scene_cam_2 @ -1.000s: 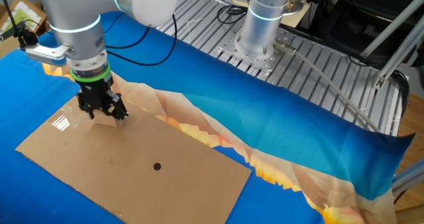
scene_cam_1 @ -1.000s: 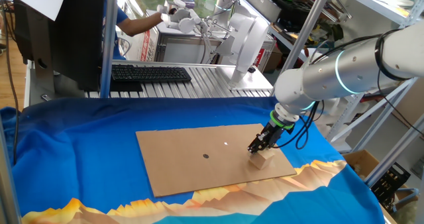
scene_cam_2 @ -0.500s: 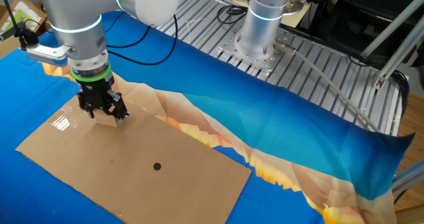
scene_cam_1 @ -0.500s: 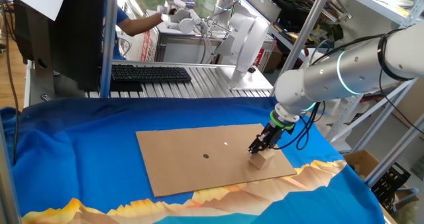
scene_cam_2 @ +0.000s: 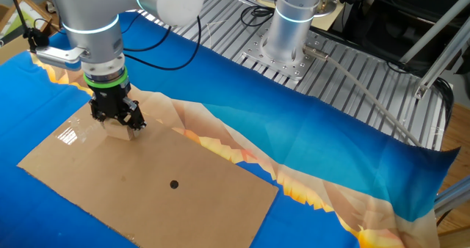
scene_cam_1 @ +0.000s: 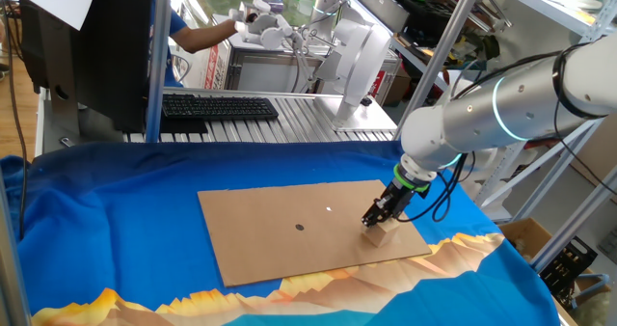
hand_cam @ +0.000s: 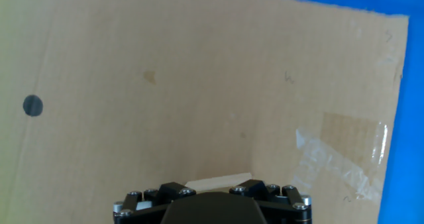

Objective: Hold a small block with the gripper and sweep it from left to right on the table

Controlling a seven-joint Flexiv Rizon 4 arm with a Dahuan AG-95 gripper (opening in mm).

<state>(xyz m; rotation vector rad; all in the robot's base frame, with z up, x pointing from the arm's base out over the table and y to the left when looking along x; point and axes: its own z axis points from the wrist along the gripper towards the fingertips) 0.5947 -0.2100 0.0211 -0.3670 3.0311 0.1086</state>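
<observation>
The black fingers (scene_cam_1: 377, 217) are closed tight on the small block (scene_cam_1: 382, 231), so it can slide along. The block sits on the cardboard (scene_cam_1: 289, 231) on the blue counter (scene_cam_1: 116, 230), near the cardboard's corner, far from the black dot (scene_cam_1: 299, 227).

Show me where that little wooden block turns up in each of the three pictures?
One fixed view: the small block sits right of centre, under the gripper.
The other fixed view: left side.
Hand view: only a pale sliver at the bottom edge.
Shared landmark: the black dot on the cardboard.
</observation>
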